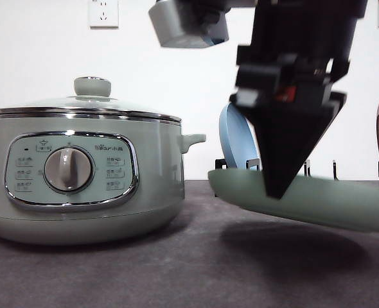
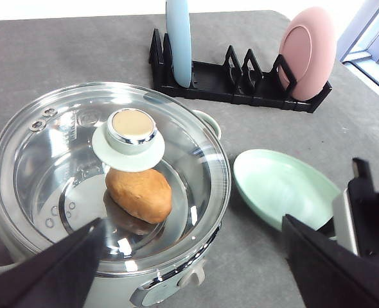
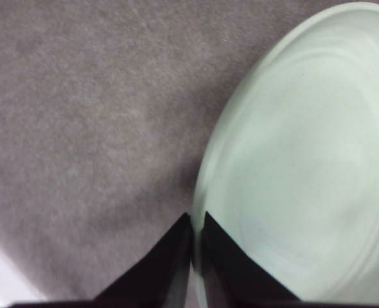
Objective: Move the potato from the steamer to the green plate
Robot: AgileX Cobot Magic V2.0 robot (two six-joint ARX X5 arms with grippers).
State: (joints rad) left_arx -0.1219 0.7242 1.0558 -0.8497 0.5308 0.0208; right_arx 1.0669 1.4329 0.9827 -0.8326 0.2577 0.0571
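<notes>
The potato [image 2: 139,194] lies inside the steamer [image 1: 80,186] under the shut glass lid [image 2: 48,160] with its green knob [image 2: 132,128]. My left gripper [image 2: 191,223] hovers open above the lid, its fingers spread wide on either side of the potato. To the right of the steamer, my right gripper [image 1: 276,189] is shut on the near rim of the green plate [image 1: 343,202]. The plate is held slightly tilted just above the table, with a shadow beneath it. The right wrist view shows the fingertips [image 3: 176,256] pinching the green plate's [image 3: 305,160] edge.
A black dish rack [image 2: 241,90] stands at the back of the grey table, holding an upright blue plate [image 2: 178,38] and a pink plate [image 2: 308,51]. The steamer's side handle [image 1: 193,139] points toward the green plate. A table edge runs at the far right.
</notes>
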